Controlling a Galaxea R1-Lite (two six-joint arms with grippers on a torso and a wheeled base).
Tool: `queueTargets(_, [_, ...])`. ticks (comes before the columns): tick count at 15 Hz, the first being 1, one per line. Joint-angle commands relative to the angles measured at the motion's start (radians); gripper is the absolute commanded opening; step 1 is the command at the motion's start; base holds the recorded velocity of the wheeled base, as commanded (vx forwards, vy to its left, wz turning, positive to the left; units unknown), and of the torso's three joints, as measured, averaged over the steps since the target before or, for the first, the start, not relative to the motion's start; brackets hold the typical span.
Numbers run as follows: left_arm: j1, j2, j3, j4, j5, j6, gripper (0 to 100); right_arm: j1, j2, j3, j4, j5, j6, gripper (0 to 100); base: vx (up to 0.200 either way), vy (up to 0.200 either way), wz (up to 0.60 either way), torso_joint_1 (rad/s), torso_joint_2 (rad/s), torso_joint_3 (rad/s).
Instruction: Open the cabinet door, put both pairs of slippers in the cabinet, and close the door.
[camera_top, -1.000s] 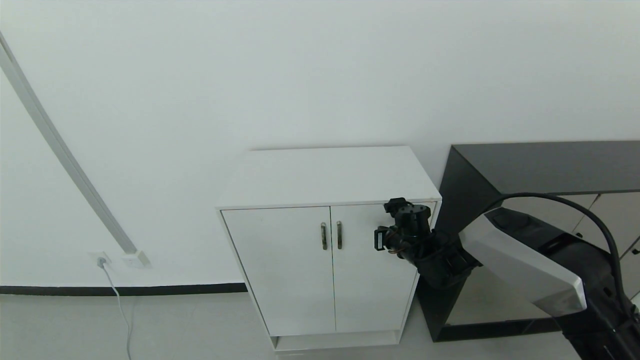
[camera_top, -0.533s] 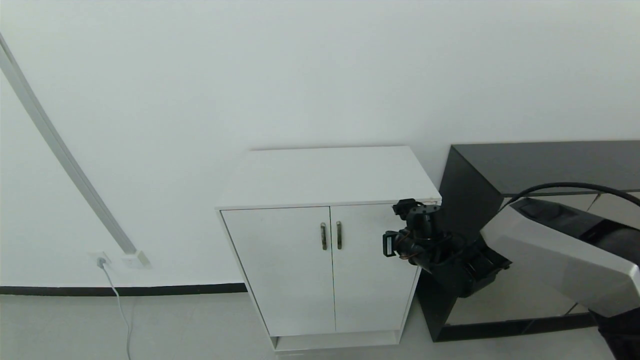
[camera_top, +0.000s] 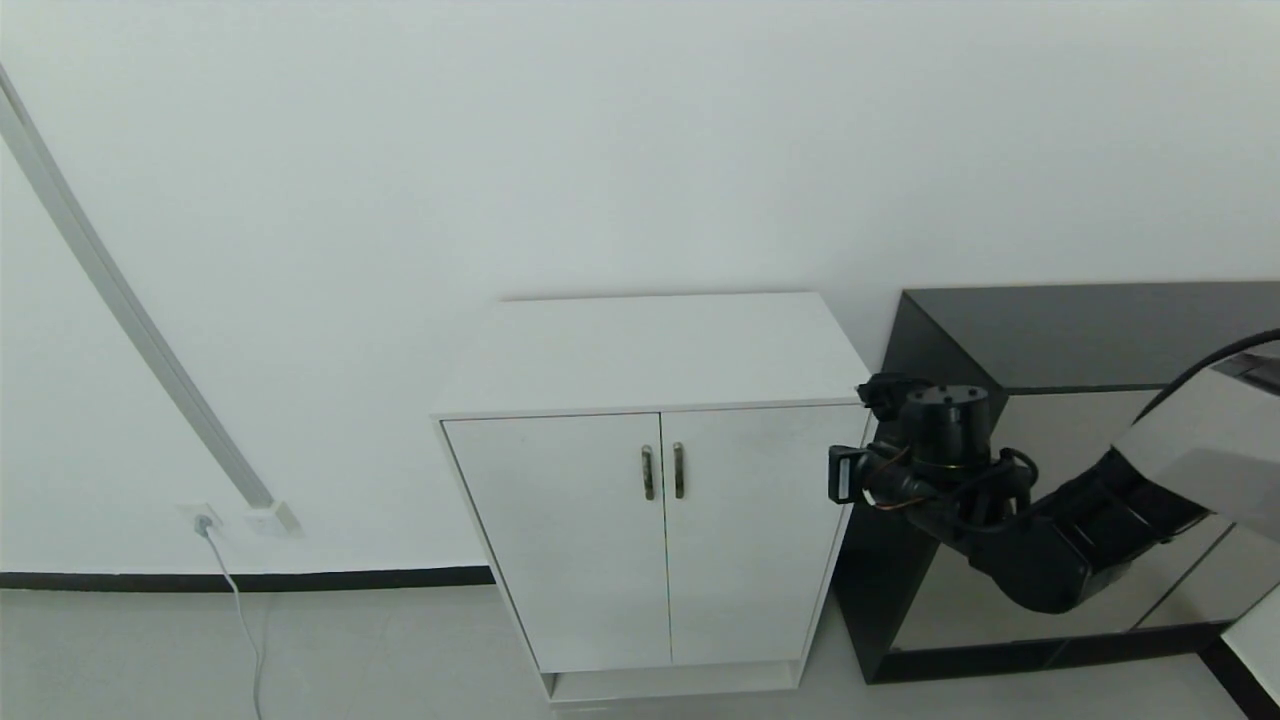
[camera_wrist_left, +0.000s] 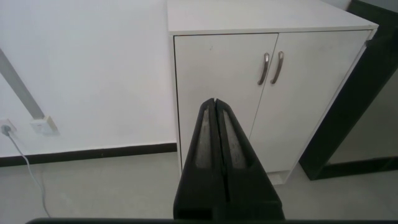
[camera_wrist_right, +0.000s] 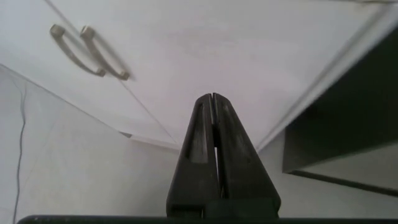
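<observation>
Just beside cabinet (camera_top: 650, 350) edge, right gripper (camera_wrist_right: 213, 99)

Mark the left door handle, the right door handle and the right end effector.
left door handle (camera_top: 648, 472), head view, middle of the metal bar.
right door handle (camera_top: 679, 470), head view, middle of the metal bar.
right end effector (camera_wrist_right: 212, 98), right wrist view, between its shut fingertips.
</observation>
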Motion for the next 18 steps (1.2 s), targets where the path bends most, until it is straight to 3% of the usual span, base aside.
queueTargets(1, [0.0,0.001,0.0,-0.001,0.0,0.0,0,-0.054,-0.096,0.06,-0.001,-0.006,0.001,0,0.0,0.0,0.0,0.0,0.0,0.0])
queueTargets(7, [0.0,0.001,0.0,-0.001,0.0,-0.002,0,-0.144,-0.26,0.249,-0.003,-0.006,-0.004,0,0.0,0.0,0.0,0.0,0.0,0.0])
queueTargets(12, [0.0,0.001,0.0,-0.001,0.0,0.0,0,-0.275,-0.4,0.404,-0.001,-0.006,-0.045,0,0.0,0.0,0.0,0.0,0.0,0.0])
queueTargets(18, [0.0,0.001,0.0,-0.001,0.0,0.0,0,-0.284,-0.65,0.612,0.007,-0.003,-0.1,0,0.0,0.0,0.0,0.0,0.0,0.0])
